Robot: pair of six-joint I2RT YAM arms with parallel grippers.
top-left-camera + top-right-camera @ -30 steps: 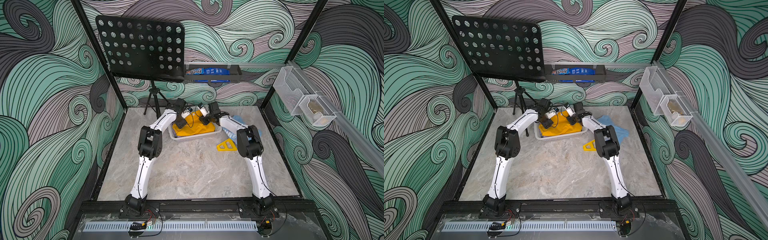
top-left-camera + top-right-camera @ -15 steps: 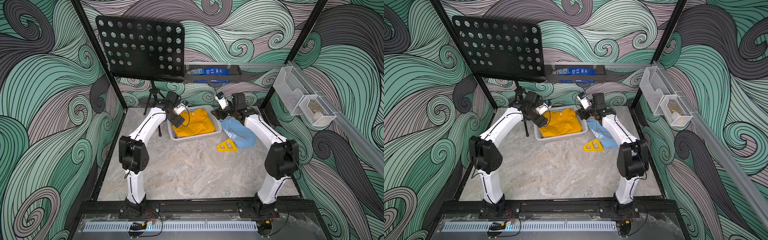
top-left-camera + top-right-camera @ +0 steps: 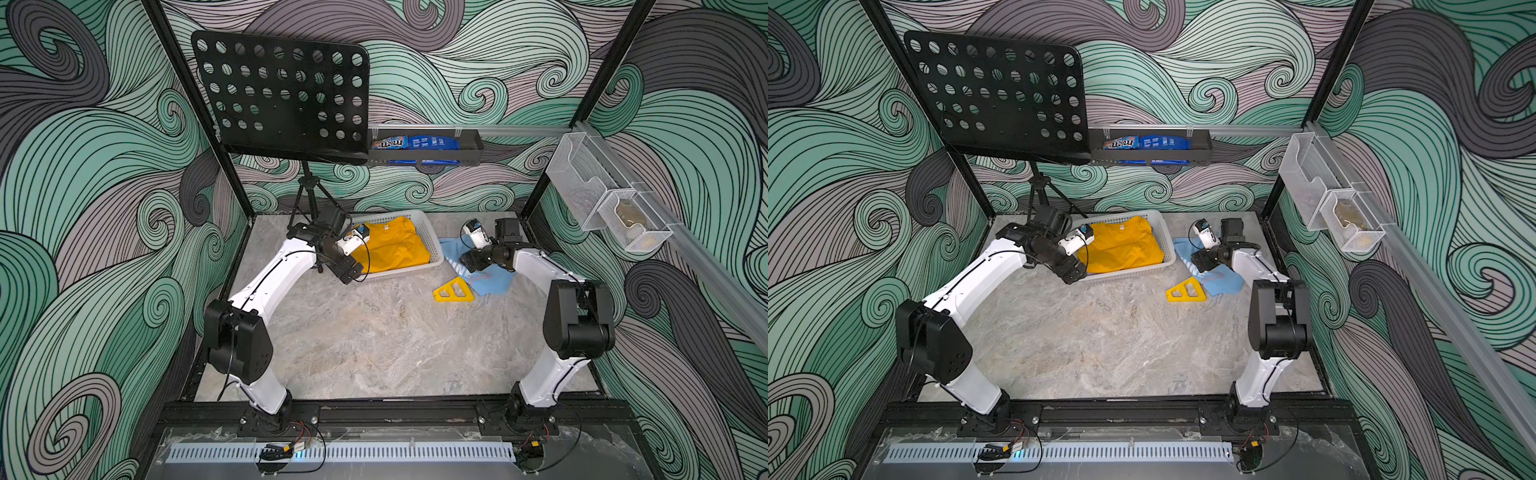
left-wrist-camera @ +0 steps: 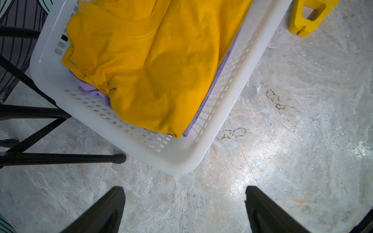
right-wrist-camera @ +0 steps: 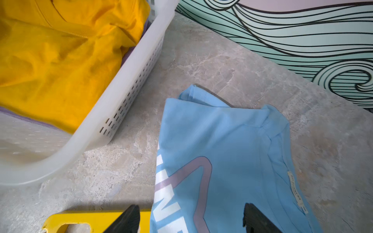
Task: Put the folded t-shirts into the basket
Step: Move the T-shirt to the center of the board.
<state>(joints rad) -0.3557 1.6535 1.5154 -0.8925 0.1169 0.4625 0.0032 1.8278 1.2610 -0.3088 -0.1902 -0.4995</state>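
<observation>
yellow tee [image 3: 395,247] sits on lilac tee [image 4: 90,92] in basket [image 4: 177,161], blue tee [image 5: 222,141] lies on table [image 3: 374,332] just beside it, so right gripper [image 5: 190,206] hangs over blue tee with jaws apart, likely for the next pick; left gripper [image 4: 184,188] also apart, empty, off basket's corner.

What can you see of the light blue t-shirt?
The light blue t-shirt is soft, creased cloth, folded, with white lettering, a lilac outline print and a small seam label. It lies flat on the marble tabletop, outside the white basket, beside the yellow triangular piece. The open right gripper is over its printed edge; contact unclear.
</observation>
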